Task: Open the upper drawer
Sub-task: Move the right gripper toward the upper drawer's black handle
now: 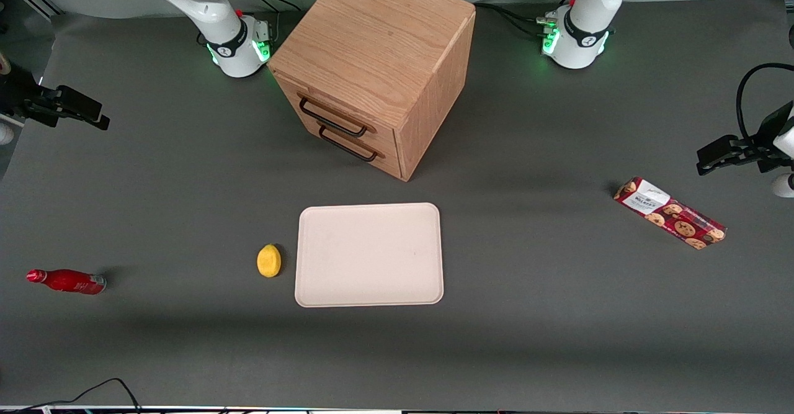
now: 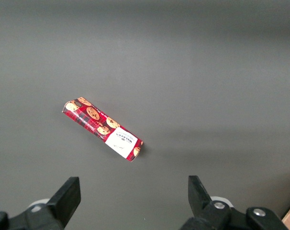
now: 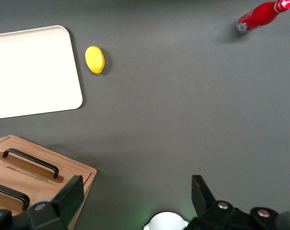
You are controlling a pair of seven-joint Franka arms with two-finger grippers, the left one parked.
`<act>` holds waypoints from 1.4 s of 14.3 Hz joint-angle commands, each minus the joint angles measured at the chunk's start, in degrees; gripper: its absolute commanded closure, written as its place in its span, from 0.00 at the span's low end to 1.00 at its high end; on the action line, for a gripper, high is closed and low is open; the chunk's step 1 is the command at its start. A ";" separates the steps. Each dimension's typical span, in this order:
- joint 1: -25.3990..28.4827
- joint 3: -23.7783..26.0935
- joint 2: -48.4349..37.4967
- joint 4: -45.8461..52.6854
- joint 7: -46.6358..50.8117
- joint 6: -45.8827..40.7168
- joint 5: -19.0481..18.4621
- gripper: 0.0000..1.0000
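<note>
The oak cabinet point(image 1: 378, 41) stands at the back middle of the table. Its upper drawer point(image 1: 338, 105) is shut, with a thin black bar handle point(image 1: 332, 118) just above the lower drawer's matching handle point(image 1: 347, 145). The right wrist view shows the upper drawer's handle point(image 3: 8, 194) and the lower one point(image 3: 30, 162). My right gripper point(image 1: 99, 118) hangs above the table toward the working arm's end, well apart from the cabinet. It is open and empty point(image 3: 135, 196).
A beige tray point(image 1: 370, 254) lies nearer the front camera than the cabinet, with a yellow lemon point(image 1: 268, 260) beside it. A red bottle point(image 1: 67, 281) lies toward the working arm's end. A red cookie box point(image 1: 670, 213) lies toward the parked arm's end.
</note>
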 commanded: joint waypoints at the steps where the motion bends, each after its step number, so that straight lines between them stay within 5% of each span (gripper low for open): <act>1: 0.87 -0.82 0.55 1.50 -1.15 -1.02 -0.10 0.00; 7: 0.87 -0.73 -0.07 1.50 -3.00 -2.94 -0.01 0.00; 11: 0.96 8.56 -0.16 1.58 -14.59 -8.41 1.74 0.00; 15: 0.87 20.08 0.01 1.41 -13.81 -8.32 5.17 0.00; 20: 0.96 26.15 0.46 -0.17 -13.11 -5.95 8.25 0.00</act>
